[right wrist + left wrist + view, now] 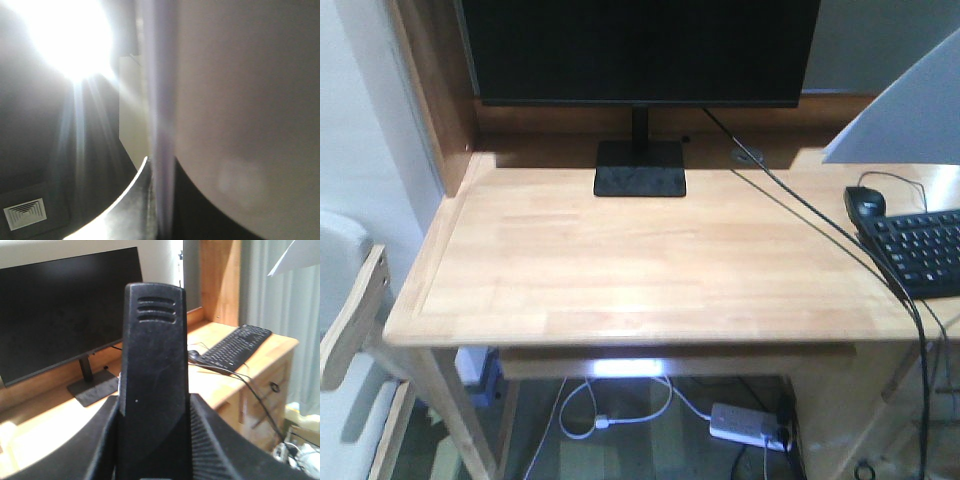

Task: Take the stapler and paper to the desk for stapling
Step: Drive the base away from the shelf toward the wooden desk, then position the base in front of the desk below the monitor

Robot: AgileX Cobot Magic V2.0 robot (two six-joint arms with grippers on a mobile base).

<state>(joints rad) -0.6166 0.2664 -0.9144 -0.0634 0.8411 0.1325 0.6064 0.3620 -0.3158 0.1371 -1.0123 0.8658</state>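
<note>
Left edge first: you've got a pale chair (348,320) just beside the desk (620,270). A dark monitor (640,50) stands at the back of the light-wood top on a black base (640,168).

Your left gripper (155,445) is clamped on the stapler (155,355). Its ribbed fingers (215,440) press both sides, and the black body stands upright between them with three grooves near its top end. The left wrist view shows it held off the desk, in front of the monitor.

Moving right, a black cable (820,215) runs diagonally across the top. A black mouse (866,203) sits just behind the black keyboard (920,250) at the right edge. Below, a white power strip (745,422) lies on the floor.

Far right: the paper (910,110) hangs tilted above the desk's right end, not touching it. The right wrist view shows the sheet edge-on, running down between the dark fingers of your right gripper (162,220), which is pinched on it. Glare washes out the left of that view.
</note>
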